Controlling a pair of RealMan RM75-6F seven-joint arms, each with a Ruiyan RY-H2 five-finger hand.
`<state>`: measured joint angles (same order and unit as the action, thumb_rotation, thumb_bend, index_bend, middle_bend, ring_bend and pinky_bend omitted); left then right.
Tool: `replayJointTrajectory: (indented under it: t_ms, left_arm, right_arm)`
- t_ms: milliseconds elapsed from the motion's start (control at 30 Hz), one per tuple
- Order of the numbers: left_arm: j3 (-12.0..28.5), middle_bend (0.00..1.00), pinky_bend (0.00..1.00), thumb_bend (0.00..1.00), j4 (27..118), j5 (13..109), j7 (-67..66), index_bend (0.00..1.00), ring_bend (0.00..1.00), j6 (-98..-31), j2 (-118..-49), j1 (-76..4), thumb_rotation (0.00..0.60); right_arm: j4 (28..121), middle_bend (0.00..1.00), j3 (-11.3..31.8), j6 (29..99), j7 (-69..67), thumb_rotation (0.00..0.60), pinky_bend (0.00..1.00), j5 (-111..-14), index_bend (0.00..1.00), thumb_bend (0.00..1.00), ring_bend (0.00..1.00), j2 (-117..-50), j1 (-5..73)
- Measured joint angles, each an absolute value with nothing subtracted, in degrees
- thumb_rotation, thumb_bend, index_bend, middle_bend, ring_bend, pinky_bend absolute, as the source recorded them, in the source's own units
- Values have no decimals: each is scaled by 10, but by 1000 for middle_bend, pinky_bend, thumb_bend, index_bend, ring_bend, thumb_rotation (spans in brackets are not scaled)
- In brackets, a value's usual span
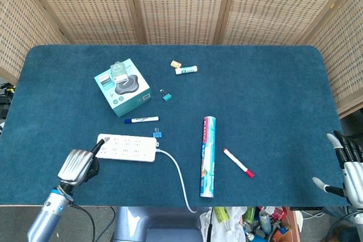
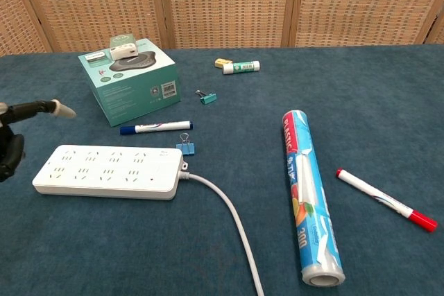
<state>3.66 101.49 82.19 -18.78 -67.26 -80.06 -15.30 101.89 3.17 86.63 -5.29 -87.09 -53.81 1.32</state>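
Clearly the left hand [image 1: 78,165] hovers at the power strip's [image 1: 127,147] nine o'clock end, one finger extended, the rest curled, holding nothing — a sideways shove could drag its cable [image 1: 177,177] or bump the blue binder clip [image 1: 157,134]. Right hand [image 1: 349,169] idles open, well apart.

White power strip [image 1: 127,147], long flat block with rows of sockets, lies flat at the bench's 7 o'clock, long axis running 9 to 3; its white cable [image 1: 176,177] leaves the 3 o'clock end, curving toward 5 o'clock.
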Motion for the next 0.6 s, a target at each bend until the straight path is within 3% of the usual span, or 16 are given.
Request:
replayJointTrajectory:
  t_ms: [200,600]
  left_arm:
    - [53,1000,1000,1000,1017,751,-255,266,1000,-637,-846,-186,600]
    - [67,1000,1000,1000,999,668,-315,267,1000,-606,-910,-234,600]
  right_arm:
    - [1017,0,32,862,-63,600,0,-868,0,0,0,-535,15]
    - [1016,0,32,856,-72,600,0,-866,0,0,0,-532,17]
